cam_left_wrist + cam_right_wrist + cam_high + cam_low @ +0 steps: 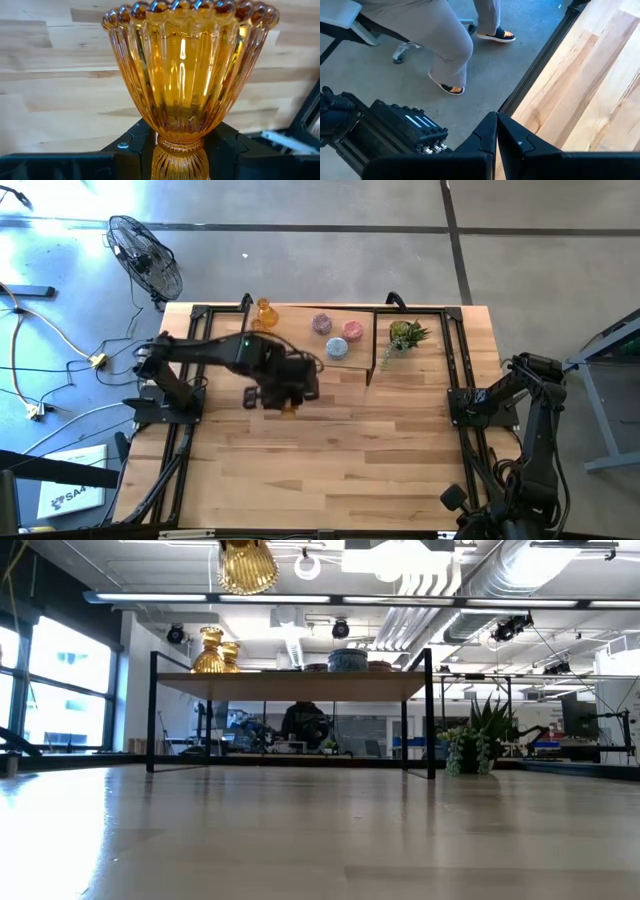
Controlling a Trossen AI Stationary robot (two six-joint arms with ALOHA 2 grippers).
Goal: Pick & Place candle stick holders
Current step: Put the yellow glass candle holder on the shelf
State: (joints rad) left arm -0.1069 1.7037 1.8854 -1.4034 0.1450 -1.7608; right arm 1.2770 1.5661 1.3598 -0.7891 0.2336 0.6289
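Held piece: an amber holder (187, 85) is clamped at its narrow stem between the fingers (132, 145) of the left pincer (287, 402), ribbed cup clear of them; in the low view it hangs at the top edge, upper left of centre, well above the bench (330, 460).
Left pincer state: closed on the amber stem, placed left of centre in the high view.
Relation to pincer: holder in contact with both fingers, carried, not resting on anything.
Progress: one piece in transit, judged mid-move; its placing is not yet done.
Farther back, on the raised shelf (290, 685): amber pieces (213, 652) at its left; a pink holder (322, 324), a second pink holder (338, 347) and a light blue holder (354, 330) near centre. Exact amber count cannot be told.
Potted plant (405, 335): right of the shelf pieces, not part of the task.
Right pincer (496, 131): closed, empty, parked at the right bench edge.
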